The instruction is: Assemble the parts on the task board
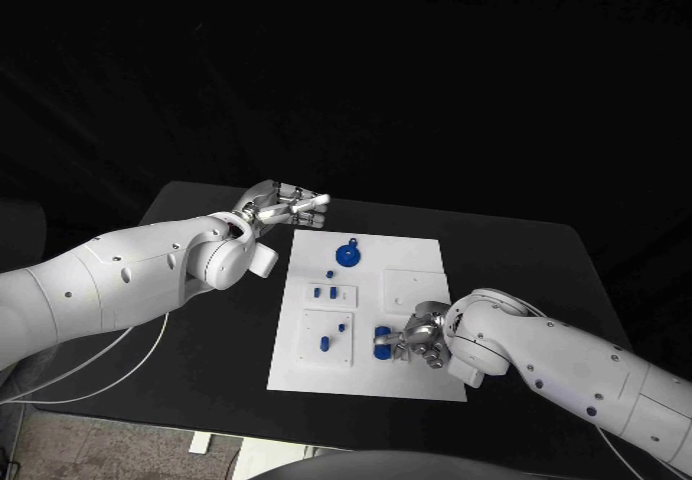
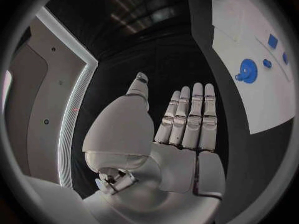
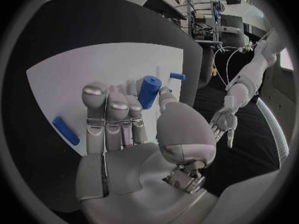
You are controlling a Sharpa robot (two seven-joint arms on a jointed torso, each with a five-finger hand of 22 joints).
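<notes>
**Q:** Broadly, how is the scene laid out, from the largest element down?

**A:** Black table (image 1: 519, 260) fills the middle of the head view, with darkness around it. On it lies the white task board (image 1: 411, 255), a rectangle bearing small blue parts. The left arm (image 1: 101, 285) enters from one side and the right arm (image 1: 577, 365) from the other.

**Q:** What are the fingers of the left hand doing?

**A:** Left hand (image 1: 283, 206) hovers over bare table just beyond the board's far left corner. In the left wrist view its fingers (image 2: 190, 117) lie straight and pressed side by side, the thumb standing apart; nothing is held and nothing is touched.

**Q:** And the right hand?

**A:** Right hand (image 1: 418, 335) sits over the board's near edge. In the right wrist view a blue cylinder (image 3: 148, 91) lies on its side at the fingertips, between the thumb and the nearest finger; the fingers (image 3: 115, 119) lie close together, slightly curled. The cylinder appears pinched, though the exact contact is hard to resolve.

**Q:** Where do the remaining parts lie?

**A:** A blue gear (image 1: 348, 257) sits at the far end of the board; two small blue pegs (image 1: 329, 293) stand in a raised white block mid-board, and two more blue pegs stand in a second block nearer the robot. A blue bar (image 3: 65, 130) lies flat on the board beside the right hand, and a small blue piece (image 3: 177, 76) rests near the board's edge beyond the cylinder.
</notes>
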